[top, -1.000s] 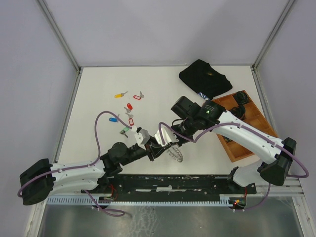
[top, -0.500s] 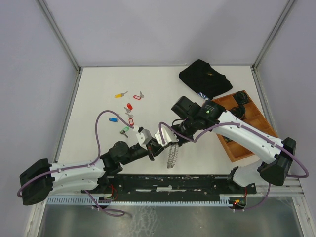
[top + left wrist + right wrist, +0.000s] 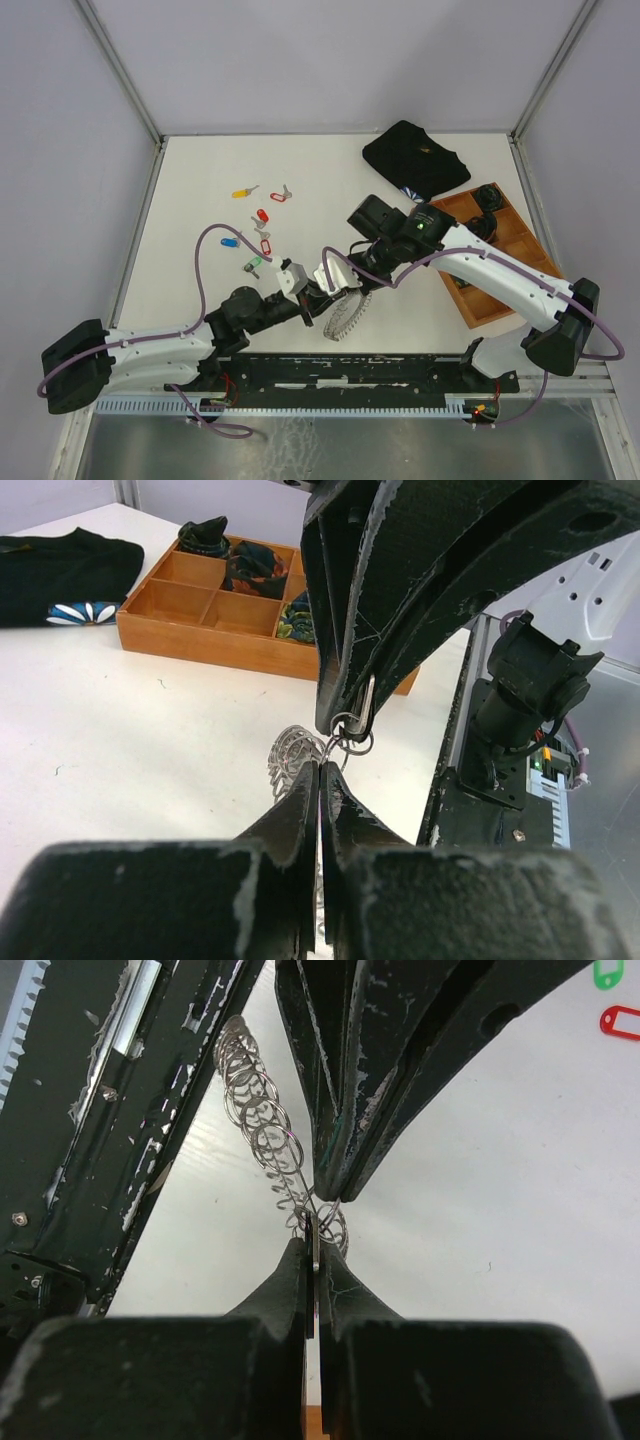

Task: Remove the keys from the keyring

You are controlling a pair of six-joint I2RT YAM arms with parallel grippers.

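Keyring [image 3: 346, 318] dangles just below centre frame overhead, pinched at its top by both clamped grippers: left gripper [image 3: 320, 772] reaching from lower left, right gripper [image 3: 312, 1248] from upper right, tips basically touching.

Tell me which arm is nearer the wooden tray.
Right. The right arm passes over the middle of the wooden tray and overlaps it in the top view. The left arm lies well off to the tray's left, on the other side of the table.
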